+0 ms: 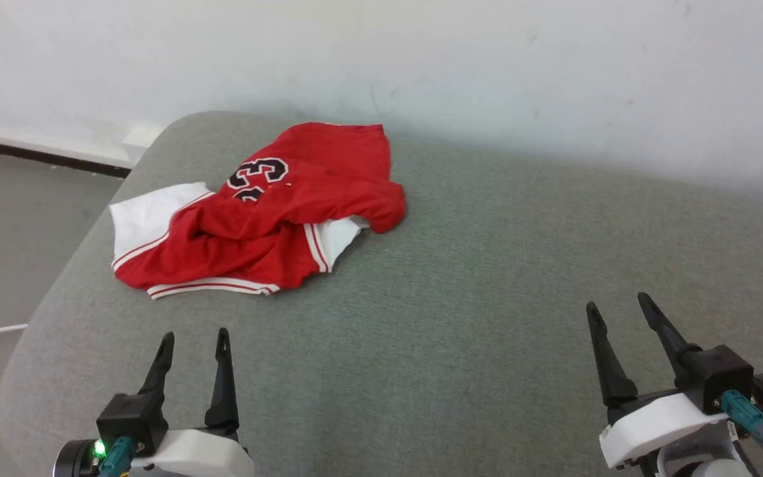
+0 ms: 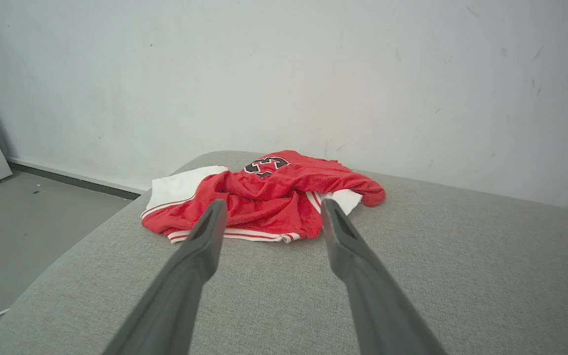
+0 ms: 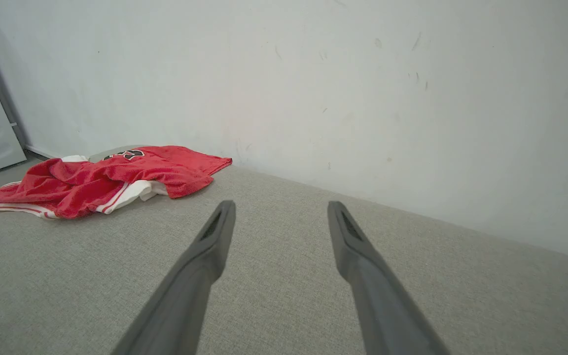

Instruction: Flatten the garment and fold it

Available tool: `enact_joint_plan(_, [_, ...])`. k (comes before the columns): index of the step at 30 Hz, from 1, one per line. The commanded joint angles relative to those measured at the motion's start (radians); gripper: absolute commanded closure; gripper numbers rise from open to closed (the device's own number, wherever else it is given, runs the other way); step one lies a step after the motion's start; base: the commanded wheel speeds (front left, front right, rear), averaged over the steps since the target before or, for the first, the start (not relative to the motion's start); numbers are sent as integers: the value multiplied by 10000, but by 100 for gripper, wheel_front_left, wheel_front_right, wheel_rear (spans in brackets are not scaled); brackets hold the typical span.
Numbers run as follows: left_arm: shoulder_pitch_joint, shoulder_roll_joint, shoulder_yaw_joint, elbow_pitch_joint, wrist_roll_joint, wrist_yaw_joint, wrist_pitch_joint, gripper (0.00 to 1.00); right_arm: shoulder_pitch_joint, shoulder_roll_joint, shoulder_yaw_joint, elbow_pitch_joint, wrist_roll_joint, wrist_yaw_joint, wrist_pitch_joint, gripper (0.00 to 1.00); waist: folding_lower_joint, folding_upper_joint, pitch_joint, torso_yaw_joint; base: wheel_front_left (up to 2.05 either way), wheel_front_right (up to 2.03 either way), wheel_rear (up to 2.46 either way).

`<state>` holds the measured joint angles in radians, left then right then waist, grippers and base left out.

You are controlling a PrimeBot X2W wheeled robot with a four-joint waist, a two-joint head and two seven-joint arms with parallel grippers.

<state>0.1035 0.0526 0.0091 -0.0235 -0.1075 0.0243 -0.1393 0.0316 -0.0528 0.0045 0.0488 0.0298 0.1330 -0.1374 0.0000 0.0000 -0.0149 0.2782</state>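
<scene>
Left tool (image 1: 196, 332) spread near garment (image 1: 269, 218) hem, right tool (image 1: 616, 300) well clear

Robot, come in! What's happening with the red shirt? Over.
Left gripper open, empty. Right gripper open, empty. Garment crumpled on grey cushion, untouched. Nothing blocking.

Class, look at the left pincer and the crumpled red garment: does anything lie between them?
Nothing visible does. Only bare grey cushion separates the open left pincer from the garment, which it is not touching.
</scene>
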Motion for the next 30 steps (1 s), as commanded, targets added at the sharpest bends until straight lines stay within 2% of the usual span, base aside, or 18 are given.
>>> enact_joint_plan(1, [113, -13, 34, -53, -72, 73, -88, 0, 67, 14, 18, 26, 85, -13, -108, 0, 0, 0, -20, 199, 0, 0, 0])
enact_joint_plan(18, [416, -16, 160, -59, -280, 94, -443, 0, 167, 18, 264, 314, 242, -16, -463, 0, 0, 0, -226, 1347, 0, 0, 0])
enact_joint_plan(30, [601, -19, 259, -55, -453, 113, -694, 0, 195, 21, 317, 479, 285, -18, -714, 0, 0, 0, -288, 1847, 0, 0, 0])
